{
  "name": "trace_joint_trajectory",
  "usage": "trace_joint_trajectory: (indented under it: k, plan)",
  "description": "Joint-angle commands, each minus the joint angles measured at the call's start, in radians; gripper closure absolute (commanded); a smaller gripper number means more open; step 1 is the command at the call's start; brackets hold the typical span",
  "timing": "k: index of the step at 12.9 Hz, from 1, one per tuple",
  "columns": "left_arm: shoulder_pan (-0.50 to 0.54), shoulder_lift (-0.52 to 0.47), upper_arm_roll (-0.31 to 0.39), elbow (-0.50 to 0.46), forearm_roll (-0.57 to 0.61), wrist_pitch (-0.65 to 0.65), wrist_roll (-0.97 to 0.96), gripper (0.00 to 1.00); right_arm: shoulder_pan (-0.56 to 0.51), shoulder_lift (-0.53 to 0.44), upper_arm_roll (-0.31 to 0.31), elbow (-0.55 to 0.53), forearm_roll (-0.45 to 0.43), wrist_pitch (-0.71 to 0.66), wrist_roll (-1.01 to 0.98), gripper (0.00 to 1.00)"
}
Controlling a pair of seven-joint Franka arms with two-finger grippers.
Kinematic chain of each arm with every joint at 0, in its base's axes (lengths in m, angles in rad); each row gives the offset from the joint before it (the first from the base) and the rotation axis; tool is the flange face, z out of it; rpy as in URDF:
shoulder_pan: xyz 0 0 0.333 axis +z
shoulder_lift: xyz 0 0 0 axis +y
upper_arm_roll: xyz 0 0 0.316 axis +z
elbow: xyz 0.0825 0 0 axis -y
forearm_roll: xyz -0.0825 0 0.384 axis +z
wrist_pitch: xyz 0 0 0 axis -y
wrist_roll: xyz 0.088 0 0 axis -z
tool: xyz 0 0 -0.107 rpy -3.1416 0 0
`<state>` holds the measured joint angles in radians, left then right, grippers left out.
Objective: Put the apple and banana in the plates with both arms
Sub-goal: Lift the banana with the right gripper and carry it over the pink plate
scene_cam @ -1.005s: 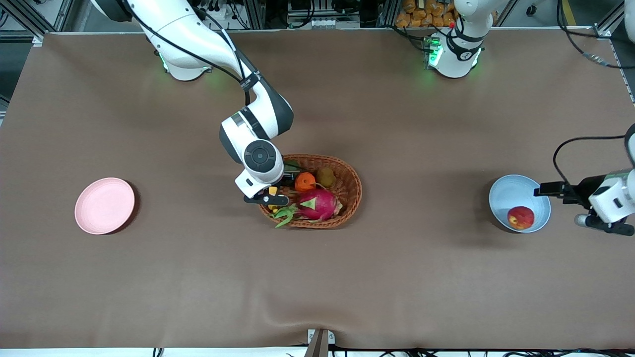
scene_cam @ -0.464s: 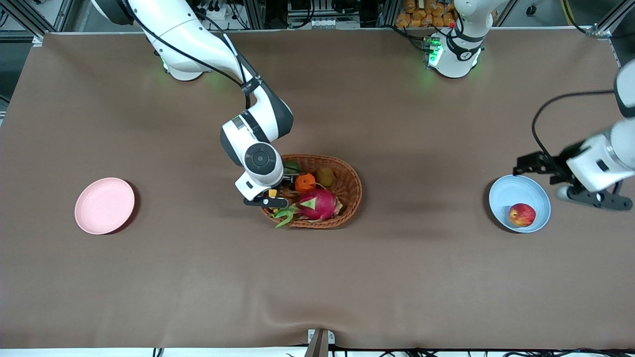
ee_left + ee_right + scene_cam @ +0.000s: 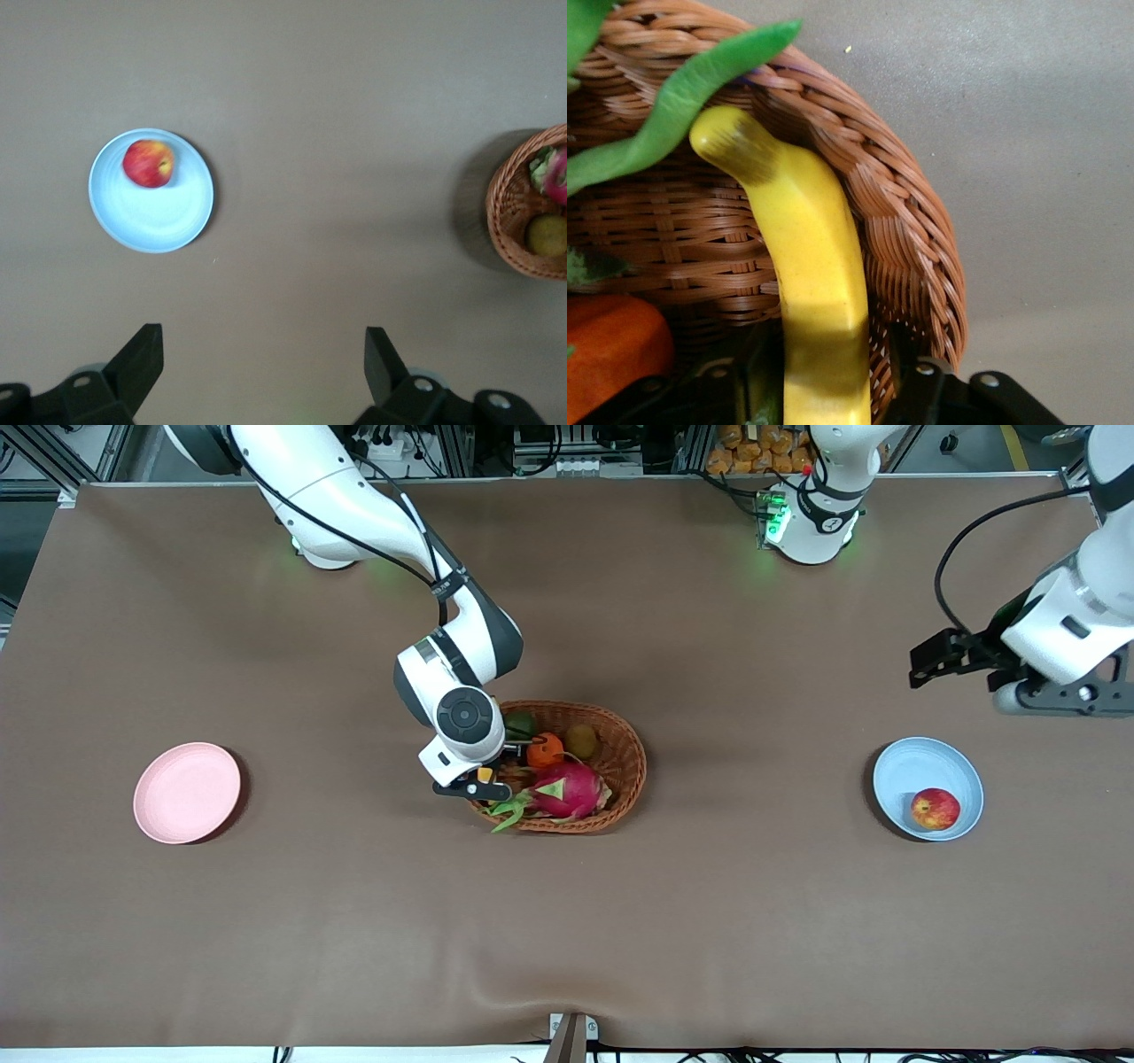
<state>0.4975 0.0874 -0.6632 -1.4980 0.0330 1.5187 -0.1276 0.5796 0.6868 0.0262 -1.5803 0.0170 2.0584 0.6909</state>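
Lifted clear of the apple (image 3: 935,809), left fingers (image 3: 142,354) gape; right fingers (image 3: 908,376) close on the banana (image 3: 815,266)

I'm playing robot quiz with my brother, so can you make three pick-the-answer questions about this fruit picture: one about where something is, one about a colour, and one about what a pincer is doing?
1. Where is the apple?
A. In the basket
B. On the blue plate
C. On the pink plate

2. What colour is the plate with nothing on it?
A. Pink
B. Green
C. Blue

3. What is the right pincer doing?
A. Hanging open over the pink plate
C. Resting flat on the bare table
B. Closing on the banana at the basket

Answers:
1. B: the apple sits on the blue plate.
2. A: the pink plate is bare.
3. B: the right pincer is at the rim of the basket, and its wrist view shows the banana between its fingers. The left pincer is open, up over the table.
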Motion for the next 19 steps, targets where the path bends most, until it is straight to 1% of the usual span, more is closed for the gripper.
trace_joint_trajectory:
  k: [1,2,3,5,6,7,9,10,12,14,16,17,19]
  plan:
    - [0.003,-0.012,-0.004,0.053,0.019,-0.055,-0.006,0.0,-0.003,0.017,0.005,0.023,-0.022,-0.006,0.012,0.93]
    - [-0.01,-0.044,0.005,0.053,0.016,-0.055,-0.001,0.0,-0.007,0.016,0.005,0.031,-0.023,-0.009,0.009,1.0]
    - [-0.07,-0.063,0.048,0.051,0.016,-0.054,-0.006,0.0,-0.011,0.013,0.005,0.049,-0.02,-0.018,0.009,1.0]
    - [-0.272,-0.089,0.278,0.048,0.013,-0.055,-0.007,0.0,-0.027,0.01,0.005,0.104,-0.006,-0.088,0.009,1.0]
    - [-0.359,-0.11,0.381,0.036,0.004,-0.058,-0.003,0.0,-0.029,0.007,0.006,0.135,-0.005,-0.131,0.009,1.0]
    - [-0.428,-0.126,0.451,0.024,0.002,-0.064,-0.004,0.0,-0.029,0.004,0.006,0.161,-0.005,-0.176,0.007,1.0]
    - [-0.517,-0.156,0.537,-0.007,0.002,-0.08,-0.018,0.0,-0.029,-0.006,0.006,0.192,-0.005,-0.251,-0.007,1.0]
    - [-0.543,-0.167,0.571,-0.018,0.001,-0.089,-0.018,0.0,-0.043,-0.031,0.006,0.2,-0.003,-0.273,-0.019,1.0]
    - [-0.588,-0.196,0.611,-0.063,0.001,-0.089,-0.021,0.0,-0.066,-0.073,0.008,0.203,-0.003,-0.316,-0.059,1.0]
    - [-0.6,-0.228,0.613,-0.109,0.001,-0.089,-0.05,0.0,-0.101,-0.119,0.001,0.201,-0.006,-0.337,-0.128,1.0]
    - [-0.606,-0.241,0.614,-0.125,0.001,-0.089,-0.055,0.0,-0.19,-0.173,0.0,0.194,-0.008,-0.398,-0.248,1.0]
    - [-0.605,-0.242,0.614,-0.125,0.001,-0.089,-0.047,0.0,-0.252,-0.2,0.0,0.186,-0.008,-0.406,-0.34,1.0]
    - [-0.602,-0.248,0.614,-0.128,0.002,-0.091,-0.041,0.0,-0.36,-0.234,-0.002,0.148,-0.014,-0.406,-0.451,1.0]
